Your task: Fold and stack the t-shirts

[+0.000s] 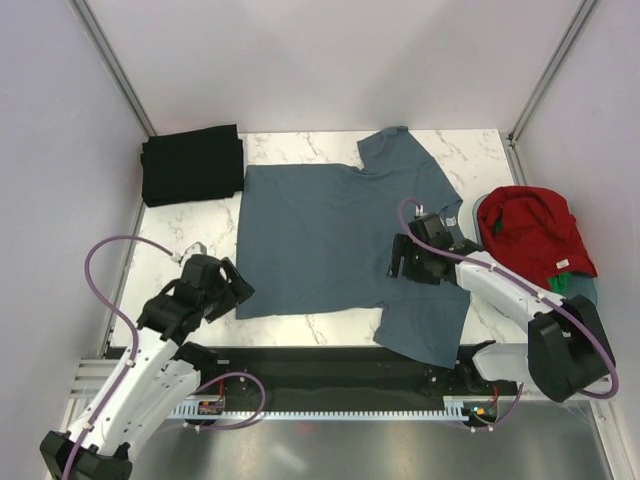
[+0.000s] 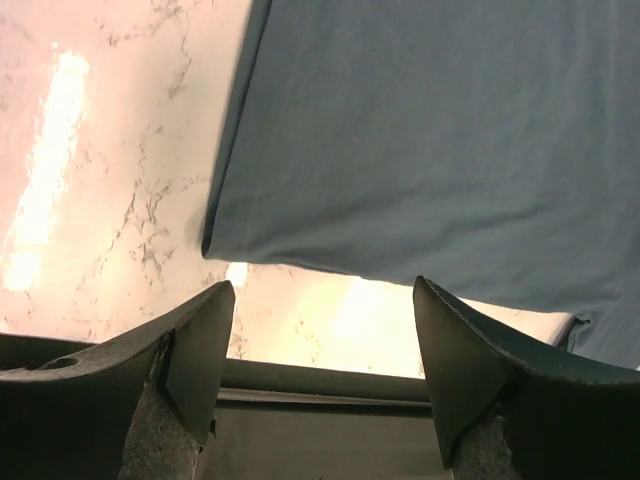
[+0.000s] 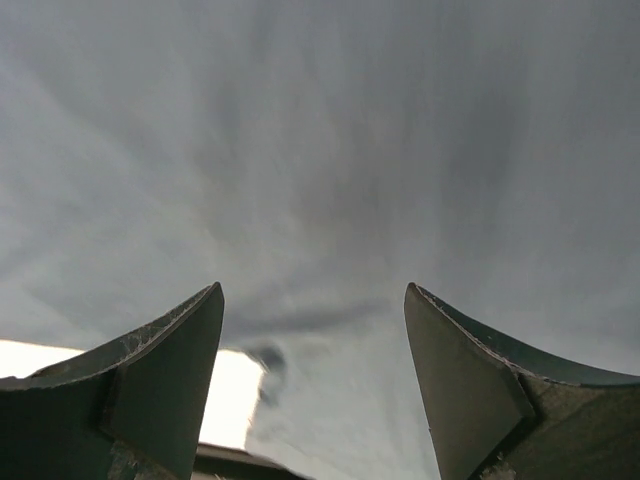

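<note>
At the right edge of the top view, a pale blue tub [image 1: 590, 293] held a crumpled red t-shirt [image 1: 530, 228], with a green t-shirt [image 1: 560, 283] peeking out at its lower edge. Across the middle of the white marble desk [image 1: 190, 225] the slate blue-grey t-shirt [image 1: 320, 240] lay spread flat, and a folded black t-shirt [image 1: 192, 165] sat at upper left. The left pincer [image 2: 325, 300] hung wide apart and empty by the spread tee's lower-left corner. The right pincer [image 3: 312, 300], equally spread and gripping nothing, hovered over that tee's right side. Pale lilac walls [image 1: 330, 60] enclosed the desk.
</note>
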Action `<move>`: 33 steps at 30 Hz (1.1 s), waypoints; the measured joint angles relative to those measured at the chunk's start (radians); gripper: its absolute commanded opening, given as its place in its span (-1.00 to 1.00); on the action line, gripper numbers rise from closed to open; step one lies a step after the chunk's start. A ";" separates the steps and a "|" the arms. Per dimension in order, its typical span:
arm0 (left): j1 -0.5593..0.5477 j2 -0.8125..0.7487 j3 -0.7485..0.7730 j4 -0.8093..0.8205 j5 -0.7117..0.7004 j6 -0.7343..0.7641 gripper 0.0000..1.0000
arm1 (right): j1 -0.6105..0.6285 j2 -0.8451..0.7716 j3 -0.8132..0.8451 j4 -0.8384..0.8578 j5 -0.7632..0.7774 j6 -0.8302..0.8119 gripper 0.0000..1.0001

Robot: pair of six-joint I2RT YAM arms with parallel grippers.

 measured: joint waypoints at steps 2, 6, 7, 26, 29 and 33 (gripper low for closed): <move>-0.055 -0.015 -0.001 -0.031 -0.054 -0.078 0.72 | 0.029 -0.032 -0.066 -0.004 0.001 0.028 0.61; -0.095 0.074 -0.014 -0.050 -0.112 -0.213 0.72 | 0.057 -0.067 -0.087 0.011 0.002 0.056 0.61; -0.098 0.093 -0.031 -0.046 -0.118 -0.238 0.67 | 0.061 -0.076 -0.087 0.018 0.004 0.060 0.61; -0.101 0.190 -0.178 0.051 -0.180 -0.382 0.15 | 0.066 -0.094 -0.108 0.052 0.045 0.064 0.61; -0.101 0.211 -0.178 0.070 -0.190 -0.381 -0.03 | 0.066 -0.070 -0.108 0.068 0.044 0.064 0.61; -0.101 0.248 -0.180 0.122 -0.202 -0.381 -0.41 | 0.066 -0.030 -0.107 0.082 0.043 0.064 0.62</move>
